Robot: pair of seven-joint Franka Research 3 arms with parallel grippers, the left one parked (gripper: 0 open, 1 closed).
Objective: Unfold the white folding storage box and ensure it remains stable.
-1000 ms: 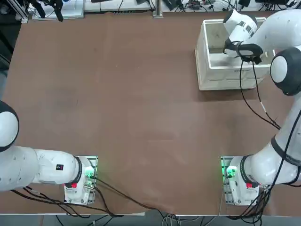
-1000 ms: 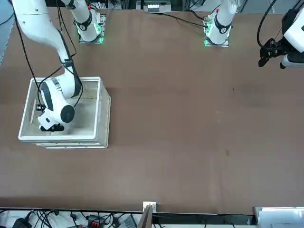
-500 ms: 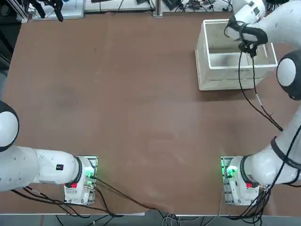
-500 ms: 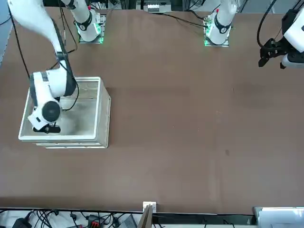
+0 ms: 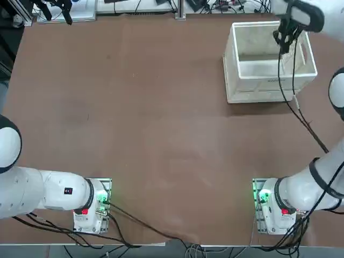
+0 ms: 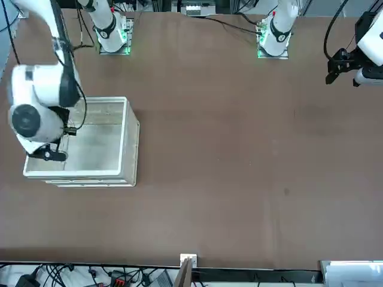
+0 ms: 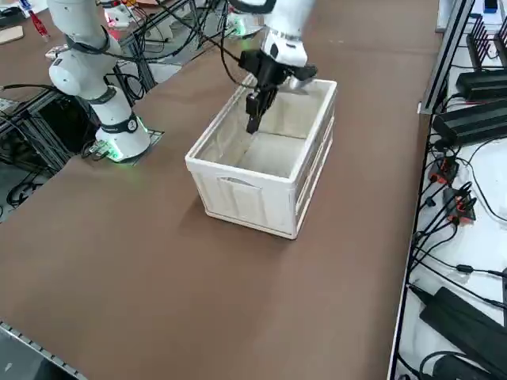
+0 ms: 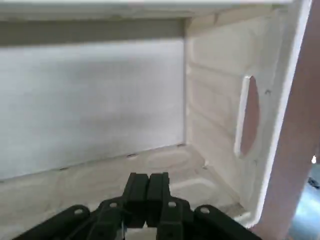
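The white folding storage box (image 5: 258,88) stands opened up at the far right of the table, its four walls upright and its inside bare. It also shows in the front view (image 6: 128,143) and in the right side view (image 7: 245,194). My right gripper (image 7: 253,123) hangs over the box's open top, fingers pointing down at about rim height. From overhead the gripper (image 5: 283,43) is above the box's right half. In the wrist view its fingers (image 8: 147,182) are pressed together with nothing between them, and the box's inner wall (image 8: 100,95) and an oval handle hole (image 8: 247,117) lie beyond.
The brown table (image 5: 150,118) stretches left of the box. Both arm bases (image 5: 271,207) sit at its near edge. Cables and equipment (image 5: 215,5) line the far edge, and power bricks (image 7: 467,119) lie beside the table on the box's side.
My right arm has lifted its shut gripper out of the box's inside to rim height. The box has stayed in place with its walls up.
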